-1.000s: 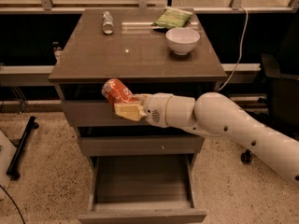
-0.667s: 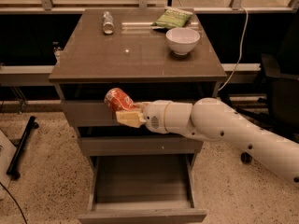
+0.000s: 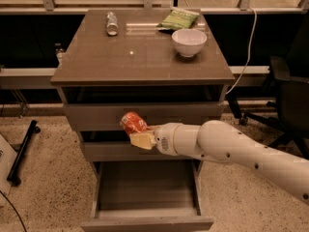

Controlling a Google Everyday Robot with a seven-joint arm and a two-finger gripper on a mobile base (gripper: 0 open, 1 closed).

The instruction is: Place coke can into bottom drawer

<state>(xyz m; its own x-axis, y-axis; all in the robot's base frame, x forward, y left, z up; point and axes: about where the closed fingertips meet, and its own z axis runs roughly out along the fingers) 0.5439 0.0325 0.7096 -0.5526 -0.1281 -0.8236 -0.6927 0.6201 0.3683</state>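
Observation:
The coke can point(image 3: 133, 123), red-orange with white markings, is held tilted in my gripper point(image 3: 139, 133), in front of the lower part of the cabinet's top drawer front. The yellowish fingers point(image 3: 142, 140) are shut on the can's lower side. My white arm point(image 3: 231, 149) reaches in from the right. The bottom drawer point(image 3: 147, 216) is pulled open below the can, and its inside shows nothing in it. The can hangs above the drawer's back part.
On the cabinet top point(image 3: 140, 57) are a small silver-grey can point(image 3: 112, 23) standing upright, a green bag point(image 3: 179, 18) and a white bowl point(image 3: 189, 41). A black office chair point(image 3: 289, 100) stands at the right. A white cable point(image 3: 247, 47) hangs at the right side.
My gripper has lowered the coke can from the top drawer's level down to that drawer front's lower edge, and a little to the right.

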